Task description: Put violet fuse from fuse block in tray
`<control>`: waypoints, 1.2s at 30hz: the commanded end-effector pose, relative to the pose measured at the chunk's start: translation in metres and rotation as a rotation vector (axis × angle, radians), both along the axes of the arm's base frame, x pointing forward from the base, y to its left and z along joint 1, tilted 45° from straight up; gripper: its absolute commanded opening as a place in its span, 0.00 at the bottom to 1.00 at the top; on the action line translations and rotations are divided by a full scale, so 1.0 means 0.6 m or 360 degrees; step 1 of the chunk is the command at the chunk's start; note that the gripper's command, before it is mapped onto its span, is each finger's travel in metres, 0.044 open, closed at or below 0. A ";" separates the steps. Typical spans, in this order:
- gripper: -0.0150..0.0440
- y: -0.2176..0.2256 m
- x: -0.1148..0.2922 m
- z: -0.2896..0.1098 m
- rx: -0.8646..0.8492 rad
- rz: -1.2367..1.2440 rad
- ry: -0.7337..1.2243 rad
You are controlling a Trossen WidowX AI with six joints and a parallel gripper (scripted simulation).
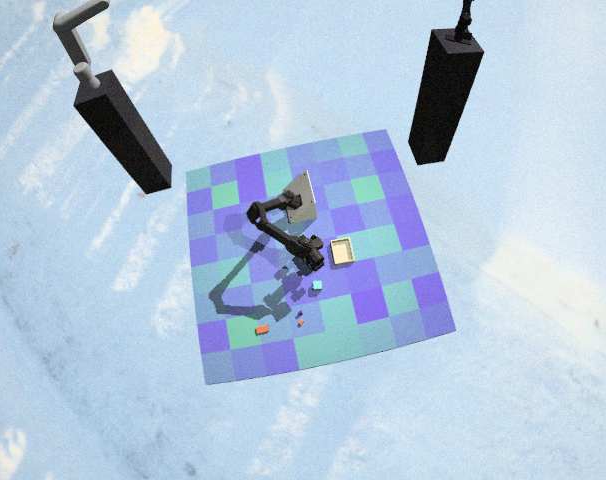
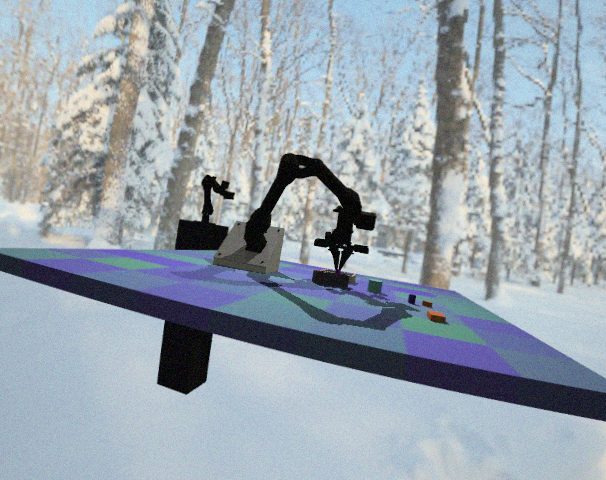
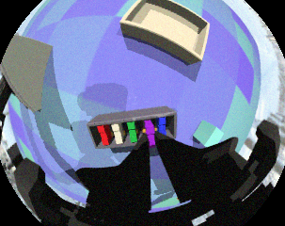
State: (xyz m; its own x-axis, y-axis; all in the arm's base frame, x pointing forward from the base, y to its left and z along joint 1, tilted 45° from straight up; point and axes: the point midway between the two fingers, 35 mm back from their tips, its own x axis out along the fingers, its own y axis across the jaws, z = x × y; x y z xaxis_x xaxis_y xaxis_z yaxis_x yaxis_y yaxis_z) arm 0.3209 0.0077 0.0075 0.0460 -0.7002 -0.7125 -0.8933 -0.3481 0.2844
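The dark fuse block [image 3: 133, 117] [image 2: 326, 279] holds a row of fuses: red [image 3: 104, 135], white [image 3: 118, 135], green [image 3: 133, 132] and blue [image 3: 163, 127]. The violet fuse [image 3: 150, 132] [image 2: 338, 270] stands between green and blue and reaches higher than its neighbours. My gripper [image 3: 150, 136] [image 2: 338, 268] [image 1: 314, 261] points straight down over the block and is shut on the violet fuse. The beige tray [image 3: 166, 26] [image 1: 342, 250] lies empty just beyond the block. In the top view the gripper hides the block.
A teal cube [image 1: 317, 284] [image 2: 374, 285] [image 3: 208, 134] sits close beside the block. An orange block [image 1: 262, 329] [image 2: 436, 316], a small violet piece [image 1: 299, 313] and a small orange piece [image 1: 300, 322] lie further out. The grey arm base [image 1: 303, 198] [image 3: 25, 70] is behind.
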 end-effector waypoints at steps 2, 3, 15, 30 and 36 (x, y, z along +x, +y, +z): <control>0.25 0.003 -0.001 0.003 0.0006 -0.0007 0.0001; 0.25 0.004 -0.001 0.004 0.0006 -0.0007 0.0001; 0.25 0.011 -0.001 0.011 0.0005 -0.0006 0.0001; 0.25 0.019 -0.002 0.020 0.0004 -0.0006 0.0002; 0.25 0.022 -0.003 0.023 0.0003 -0.0006 0.0002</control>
State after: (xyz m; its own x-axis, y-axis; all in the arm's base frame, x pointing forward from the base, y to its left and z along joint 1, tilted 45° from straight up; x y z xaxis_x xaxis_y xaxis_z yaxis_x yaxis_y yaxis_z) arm 0.3199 0.0200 0.0204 0.0467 -0.7011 -0.7116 -0.8926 -0.3490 0.2853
